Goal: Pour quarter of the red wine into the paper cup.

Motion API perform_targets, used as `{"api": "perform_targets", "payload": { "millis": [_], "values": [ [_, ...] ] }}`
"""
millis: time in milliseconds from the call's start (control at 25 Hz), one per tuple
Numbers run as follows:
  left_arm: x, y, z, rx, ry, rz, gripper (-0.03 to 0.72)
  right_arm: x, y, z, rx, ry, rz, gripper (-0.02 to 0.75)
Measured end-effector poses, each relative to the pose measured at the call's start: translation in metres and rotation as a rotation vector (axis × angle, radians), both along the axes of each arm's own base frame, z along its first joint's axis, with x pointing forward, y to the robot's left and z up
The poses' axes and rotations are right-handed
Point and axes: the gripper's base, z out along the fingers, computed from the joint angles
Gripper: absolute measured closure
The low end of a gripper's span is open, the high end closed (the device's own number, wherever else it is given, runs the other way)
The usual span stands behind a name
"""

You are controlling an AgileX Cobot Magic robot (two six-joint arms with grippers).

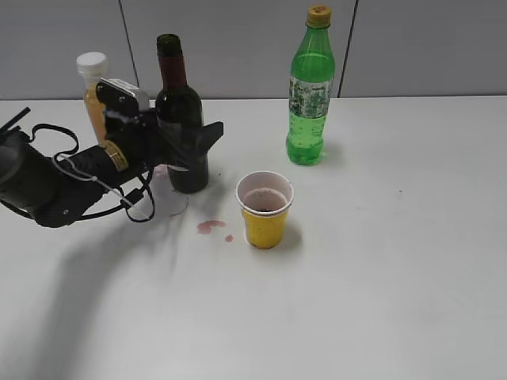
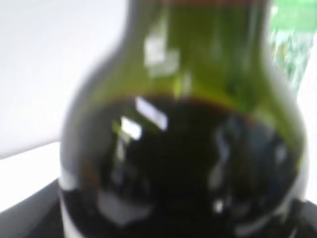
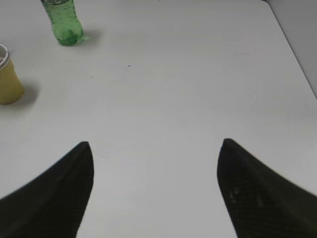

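Note:
The red wine bottle (image 1: 176, 95) stands upright on the white table, dark glass with a long neck. It fills the left wrist view (image 2: 183, 148), with the dark red level just below its shoulder. My left gripper (image 1: 194, 149) is open around its lower body. The yellow paper cup (image 1: 264, 207) stands to the right of the bottle, apart from it, with dark red wine inside. It also shows at the left edge of the right wrist view (image 3: 7, 82). My right gripper (image 3: 156, 148) is open and empty above bare table, and is out of the exterior view.
A green soda bottle (image 1: 310, 95) stands at the back right, also in the right wrist view (image 3: 62, 20). An orange juice bottle (image 1: 93, 79) stands behind my left arm. Small red spills (image 1: 211, 226) lie on the table between bottle and cup.

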Motion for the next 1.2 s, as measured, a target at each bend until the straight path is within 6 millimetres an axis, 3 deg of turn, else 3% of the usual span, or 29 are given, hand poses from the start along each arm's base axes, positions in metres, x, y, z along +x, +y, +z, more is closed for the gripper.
{"api": "perform_targets", "payload": {
  "millis": [280, 440, 760, 1040, 1200],
  "values": [
    [0.002, 0.001, 0.020, -0.006, -0.033, 0.003, 0.006, 0.000, 0.000, 0.000, 0.000, 0.000, 0.000, 0.148],
    [0.000, 0.000, 0.054, 0.004, -0.087, -0.003, 0.006, 0.000, 0.000, 0.000, 0.000, 0.000, 0.000, 0.148],
    [-0.015, 0.006, 0.142, 0.040, -0.194, 0.009, 0.029, 0.000, 0.000, 0.000, 0.000, 0.000, 0.000, 0.148],
    [-0.059, 0.034, 0.215, 0.180, -0.025, 0.165, 0.048, 0.000, 0.000, 0.000, 0.000, 0.001, 0.000, 0.148],
    [-0.091, 0.060, 0.242, 0.291, 0.119, 0.309, 0.055, 0.000, 0.000, 0.000, 0.000, 0.000, 0.000, 0.150]
  ]
}}
